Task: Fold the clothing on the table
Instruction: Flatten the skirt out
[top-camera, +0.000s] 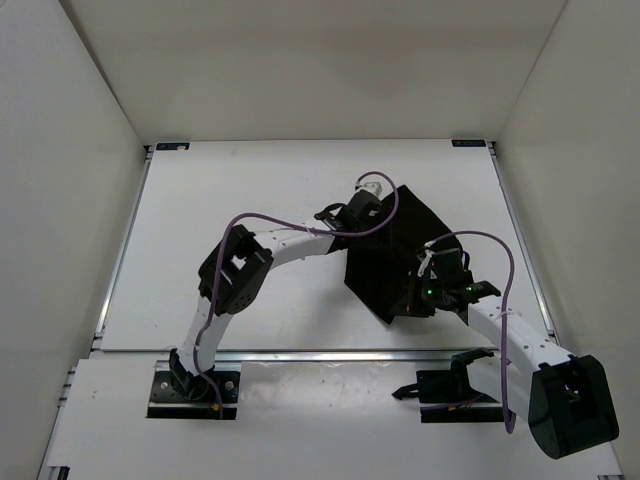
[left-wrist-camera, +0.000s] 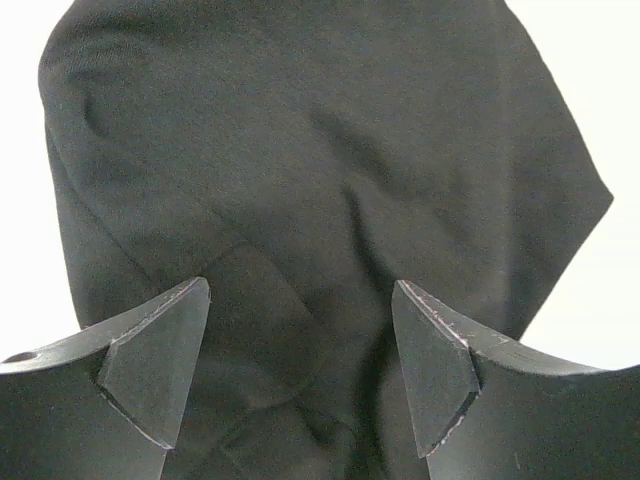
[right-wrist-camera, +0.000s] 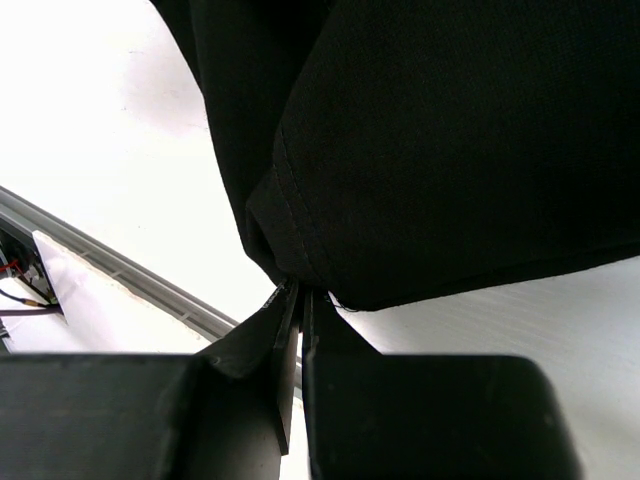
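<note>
The black clothing (top-camera: 385, 255) lies on the right half of the white counter (top-camera: 250, 180), right of centre. It sits as a compact, roughly diamond-shaped bundle with one corner pointing far and one near, and it looks to be already doubled over at least once.

The right end effector (right-wrist-camera: 297, 292) is at the garment's near edge with its fingers pressed together on a hemmed corner. In the right wrist view the stitched edge bunches into the fingertips, and the cloth drapes away from that pinch. This looks like a hold meant to anchor or carry that corner, probably so the layer can be drawn across the rest. The metal rail (right-wrist-camera: 110, 265) along the near side of the counter runs just behind this grip.

The left end effector (left-wrist-camera: 300, 285) is at the far-left corner of the bundle with its fingers (left-wrist-camera: 160, 370) set well apart. The fabric lies spread beneath and beyond them, with soft creases running between, and nothing is clamped. Placed there, it seems ready to take the opposite edge, so that both arms could move one fold together.

No bin, basket or other container shows in any view. The garment rests directly on the counter.
</note>
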